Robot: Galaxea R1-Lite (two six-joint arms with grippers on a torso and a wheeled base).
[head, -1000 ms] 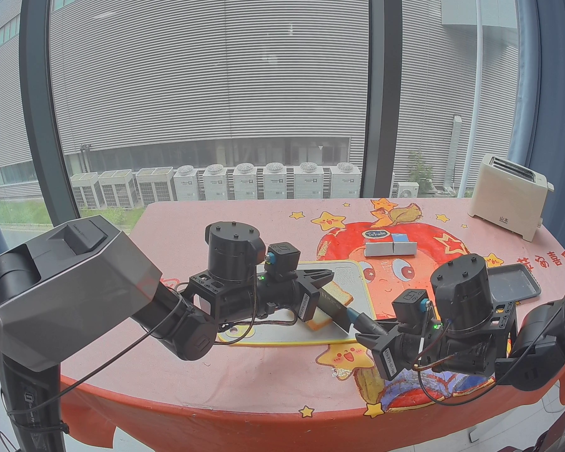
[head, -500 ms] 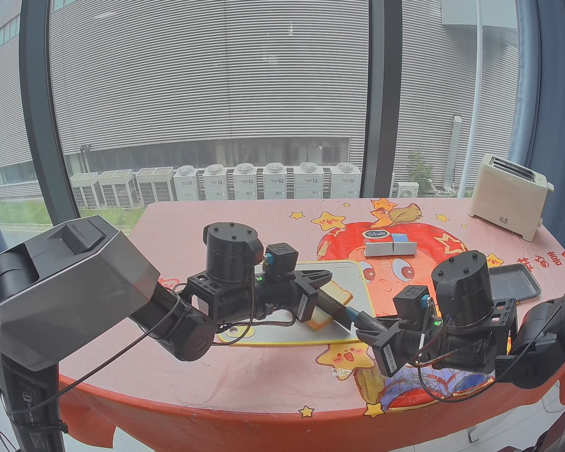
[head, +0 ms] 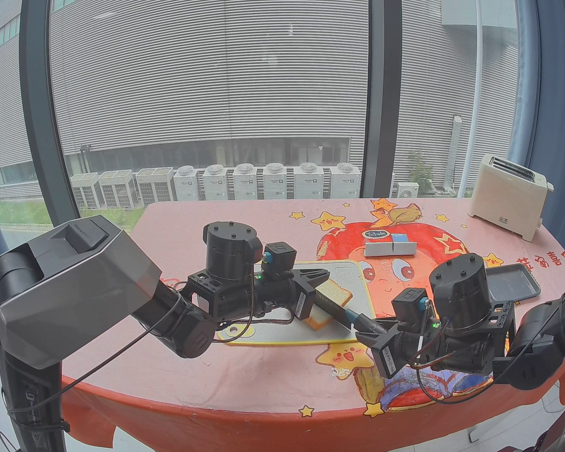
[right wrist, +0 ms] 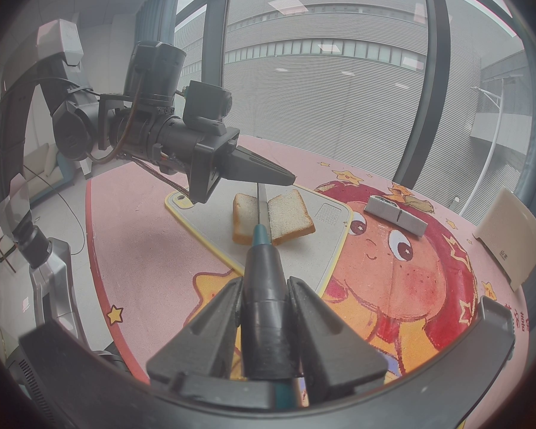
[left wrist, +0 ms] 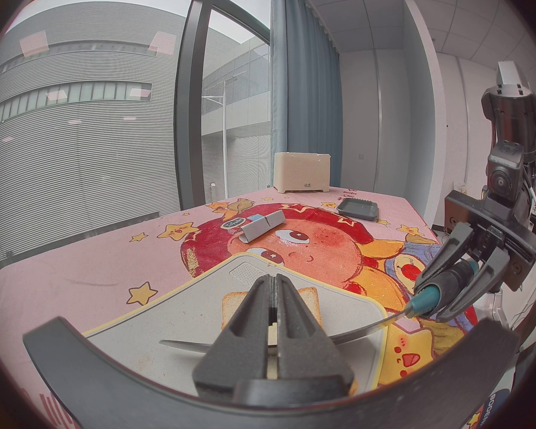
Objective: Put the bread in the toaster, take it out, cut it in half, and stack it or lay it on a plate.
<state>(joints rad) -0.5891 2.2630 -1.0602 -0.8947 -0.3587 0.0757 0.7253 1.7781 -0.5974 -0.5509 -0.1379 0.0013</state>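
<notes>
Right gripper (head: 365,333) pinched the knife (head: 342,313), blade across the bread (head: 336,293) near the cutting board's (head: 351,274) right edge, centre frame. Left gripper (head: 325,276), fingers pressed together, hung just above it. Plate (head: 513,282) sat well apart, right.

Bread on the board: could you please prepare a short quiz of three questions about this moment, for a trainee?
1. True or false: the right tool holds the knife by its handle.
2. Where does the bread lie? A. in the toaster. B. on the cutting board. C. on the dark tray.
3. Fill in the missing word: the left tool, close over the bread, is ___ (open or shut).

Key: 1 true; 2 B; 3 shut.
</notes>
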